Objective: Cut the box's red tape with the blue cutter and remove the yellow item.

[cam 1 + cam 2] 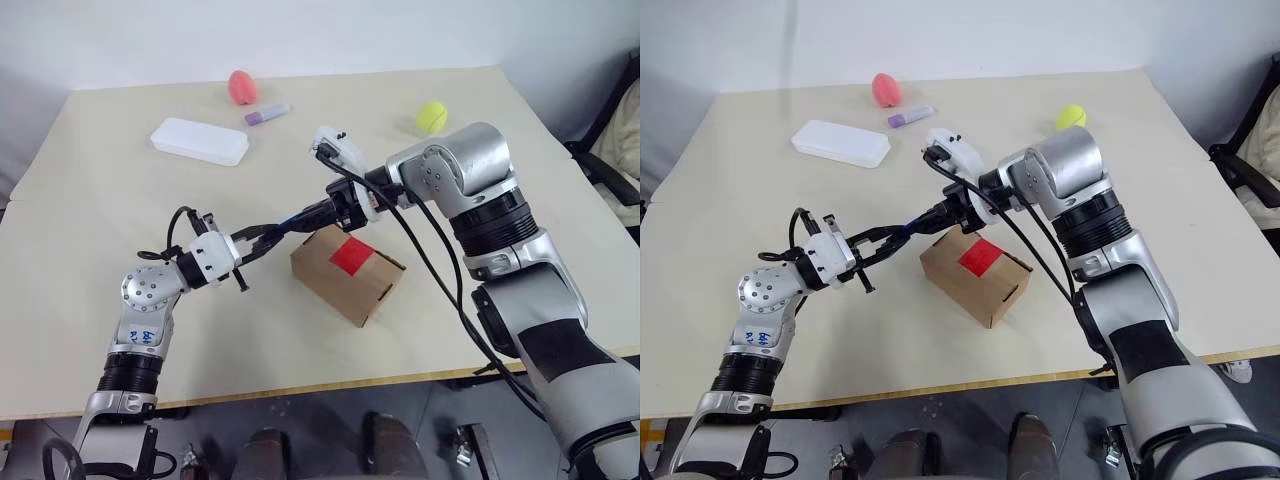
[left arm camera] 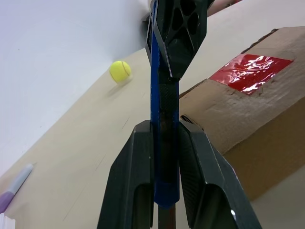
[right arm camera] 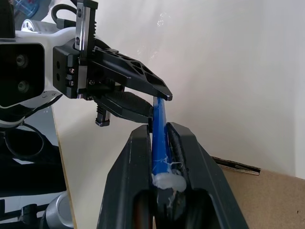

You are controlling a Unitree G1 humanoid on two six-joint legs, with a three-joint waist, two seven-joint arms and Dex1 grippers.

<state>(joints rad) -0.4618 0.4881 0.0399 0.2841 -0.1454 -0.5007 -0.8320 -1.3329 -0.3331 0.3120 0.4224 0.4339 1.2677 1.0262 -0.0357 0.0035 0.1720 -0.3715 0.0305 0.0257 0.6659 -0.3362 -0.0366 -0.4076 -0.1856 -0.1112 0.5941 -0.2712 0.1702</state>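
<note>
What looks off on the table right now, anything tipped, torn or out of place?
Nothing spilled or broken. The box sits skewed to the table edge, its red tape uncut. One oddity: both the left gripper and right gripper are shut on the cutter, held in the air beside the box.

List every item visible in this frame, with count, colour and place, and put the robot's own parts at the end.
box: one, brown cardboard, table centre, flaps closed.
red tape: one strip, red, on the box top.
blue cutter: one, dark blue, above the table beside the box, gripped at both ends.
white case: one, white, far left of the table.
purple marker: one, purple, beside the white case.
pink object: one, pink-red, far edge.
ball: one, yellow-green, far right.
table: one, pale beige.
left end effector: black fingers, shut on the blue cutter.
right end effector: black fingers, shut on the blue cutter.
</note>
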